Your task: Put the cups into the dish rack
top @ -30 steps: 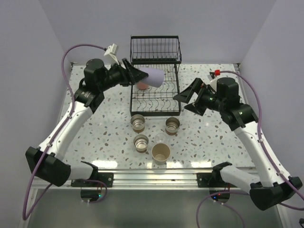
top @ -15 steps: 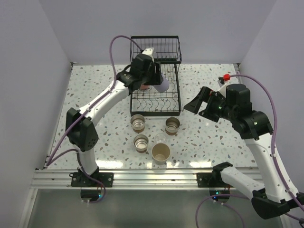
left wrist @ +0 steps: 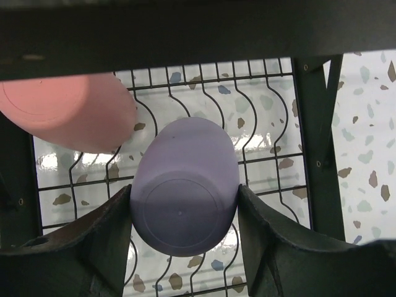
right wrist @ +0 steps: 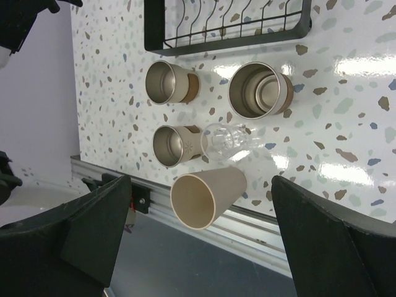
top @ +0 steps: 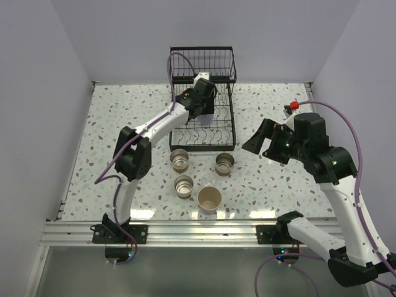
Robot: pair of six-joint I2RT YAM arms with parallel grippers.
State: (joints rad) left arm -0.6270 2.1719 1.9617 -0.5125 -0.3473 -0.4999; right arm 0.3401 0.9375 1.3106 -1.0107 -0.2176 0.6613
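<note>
no text, label, brand, number or sign can be read anywhere in these views.

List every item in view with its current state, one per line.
lavender cup, gripped over the dish rack tray
coral-pink cup, resting in the dish rack
three brown cups, upright on the table
beige cup, upright on the table
clear cup, on the table
left gripper, shut on the lavender cup
right gripper, open, holding nothing
</note>
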